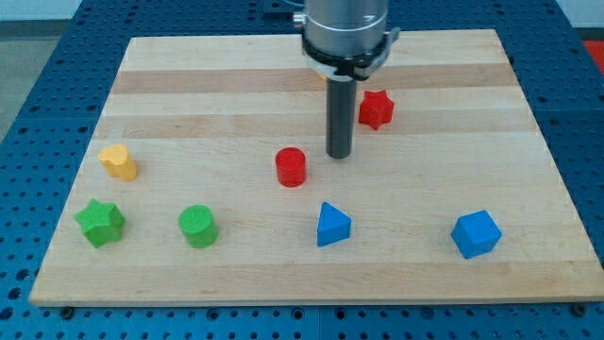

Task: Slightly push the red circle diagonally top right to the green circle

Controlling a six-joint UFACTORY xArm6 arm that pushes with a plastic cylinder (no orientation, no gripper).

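Observation:
The red circle (291, 167) stands near the middle of the wooden board (189, 94). The green circle (198, 227) stands to its lower left, near the view's bottom. My tip (340, 155) is on the board just to the right of the red circle and slightly above it, with a small gap between them. The dark rod rises from the tip to the arm's grey body at the view's top.
A red star (376, 110) lies right of the rod. A yellow block (120, 162) and a green star (100, 223) are at the left. A blue triangle (332, 226) and a blue cube-like block (475, 234) lie along the bottom.

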